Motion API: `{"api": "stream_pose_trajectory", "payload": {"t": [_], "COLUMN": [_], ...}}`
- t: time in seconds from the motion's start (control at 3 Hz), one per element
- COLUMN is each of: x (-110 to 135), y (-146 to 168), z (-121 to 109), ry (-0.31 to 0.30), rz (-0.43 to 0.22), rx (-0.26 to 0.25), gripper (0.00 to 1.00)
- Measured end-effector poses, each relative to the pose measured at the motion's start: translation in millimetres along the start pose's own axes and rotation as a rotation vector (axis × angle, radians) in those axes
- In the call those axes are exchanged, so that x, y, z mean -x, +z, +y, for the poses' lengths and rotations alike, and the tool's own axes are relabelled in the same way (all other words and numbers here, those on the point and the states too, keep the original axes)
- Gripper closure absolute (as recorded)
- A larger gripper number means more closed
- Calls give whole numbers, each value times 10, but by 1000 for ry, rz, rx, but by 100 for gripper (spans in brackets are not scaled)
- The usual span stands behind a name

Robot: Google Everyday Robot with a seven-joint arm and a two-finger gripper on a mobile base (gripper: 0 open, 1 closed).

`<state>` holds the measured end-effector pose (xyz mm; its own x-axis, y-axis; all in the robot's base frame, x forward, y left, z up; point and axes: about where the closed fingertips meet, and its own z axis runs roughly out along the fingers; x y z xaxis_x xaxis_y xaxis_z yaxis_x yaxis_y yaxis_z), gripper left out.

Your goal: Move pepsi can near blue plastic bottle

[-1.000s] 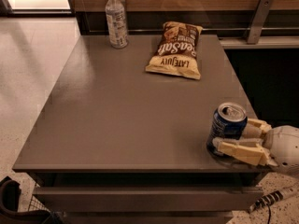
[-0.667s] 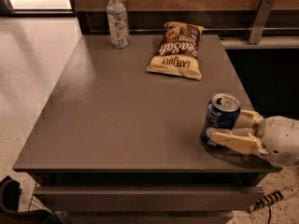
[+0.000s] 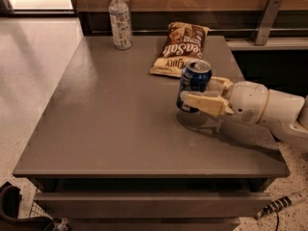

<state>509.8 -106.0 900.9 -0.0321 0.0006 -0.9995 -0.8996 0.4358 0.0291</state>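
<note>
The pepsi can, dark blue with a silver top, is upright and lifted a little above the grey table, right of centre. My gripper reaches in from the right and is shut on the can, one cream finger in front of it and one behind. The blue plastic bottle, clear with a white cap and pale label, stands at the table's far left edge. The can is well apart from the bottle.
A brown chip bag lies flat at the back of the table, just behind the can and right of the bottle. A wooden wall with a metal rail runs behind the table. Pale floor lies to the left.
My gripper has carried the can off the front right corner, leftward and toward the back of the table, closer to the chip bag.
</note>
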Motion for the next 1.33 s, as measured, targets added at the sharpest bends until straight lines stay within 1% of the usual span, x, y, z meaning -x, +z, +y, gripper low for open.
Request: {"api": "stream_pose_trajectory", "payload": {"t": [0.33,0.67,1.0,1.33], "x": [371,574,652,820], "y": [775,1222,1533,1800], "z": [-425,-663,-977,-1350], "ry": [-64,-137,-200,-249], "rz": [50,104,130,130], "rx": [-42,-79,-85,-81], "gripper": [100,100,100,100]}}
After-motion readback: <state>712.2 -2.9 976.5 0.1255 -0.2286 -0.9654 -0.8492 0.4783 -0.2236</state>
